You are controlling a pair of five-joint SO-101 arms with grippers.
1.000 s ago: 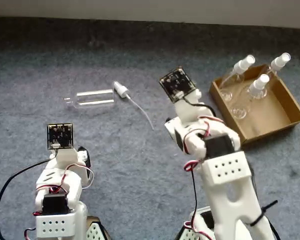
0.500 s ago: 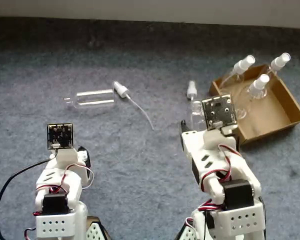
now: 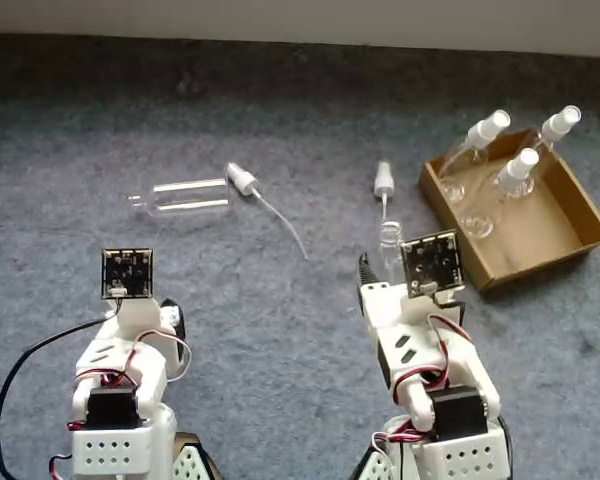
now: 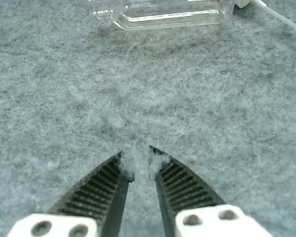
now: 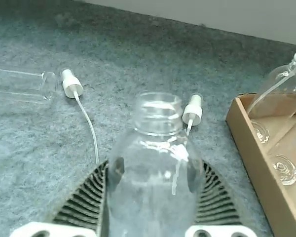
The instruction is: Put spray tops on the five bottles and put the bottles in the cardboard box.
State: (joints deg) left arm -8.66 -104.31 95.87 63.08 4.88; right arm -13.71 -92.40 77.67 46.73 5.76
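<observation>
An open-necked clear bottle stands upright between the fingers of my right gripper, which is shut on it; from above the bottle shows just ahead of that arm's camera. A loose white spray top with its tube lies just beyond it. Farther left a second clear bottle lies on its side, and another spray top with a long tube rests by its base. My left gripper hovers low over bare carpet short of this lying bottle, fingers close together, holding nothing.
The cardboard box sits at the right, holding three bottles with spray tops; its near wall is close to the held bottle. Grey carpet covers the table, with a pale wall edge along the far side.
My right arm has drawn back from its forward stretch toward the near side, and the upright bottle and loose spray top came into sight. The left arm barely shifted.
</observation>
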